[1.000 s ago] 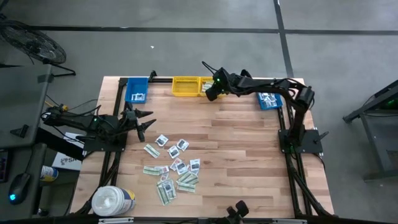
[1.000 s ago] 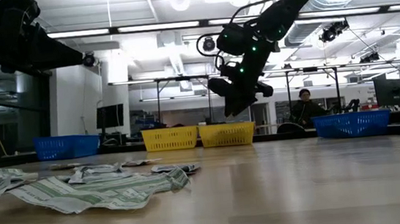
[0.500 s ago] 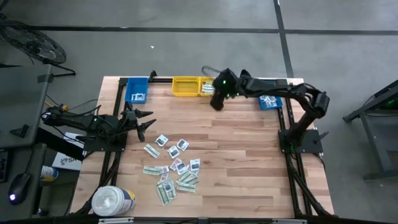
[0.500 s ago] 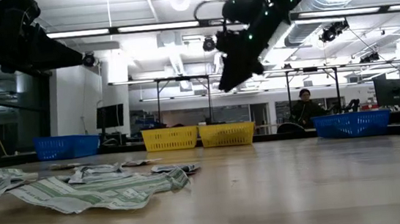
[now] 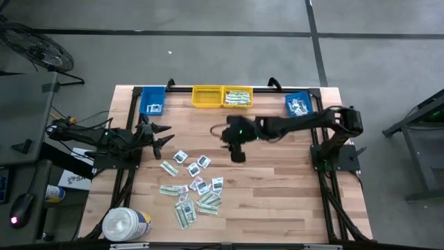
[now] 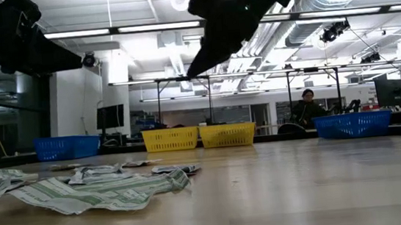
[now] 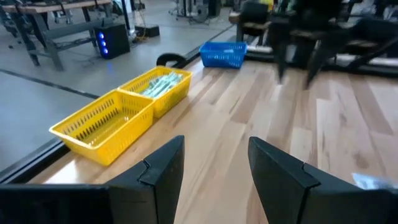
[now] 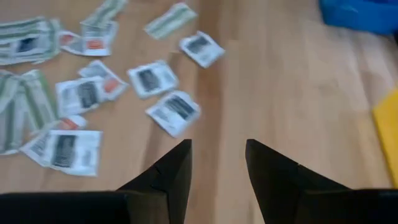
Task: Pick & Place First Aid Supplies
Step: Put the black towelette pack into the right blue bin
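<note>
1. light wooden plank bench carries everything; the black frames of both arms stand at its left and right edges.
2. right arm reaches from the right edge over mid-bench; right gripper hangs raised above the wood, just beside the pile, fingers spread apart, nothing between them.
3. left arm sits at the left edge; left gripper is released, fingers parted, empty, pointing across the bench.
4. big white round plastic tub lies at the front left corner.
5. two yellow mesh plastic bins sit side by side at the back edge; the right one holds pale green strips.
6. blue plastic bins at back left and back right, each with packets inside.
7. first aid supplies, small flat paper packets, lie scattered front-left of centre, well apart from the bins.
</note>
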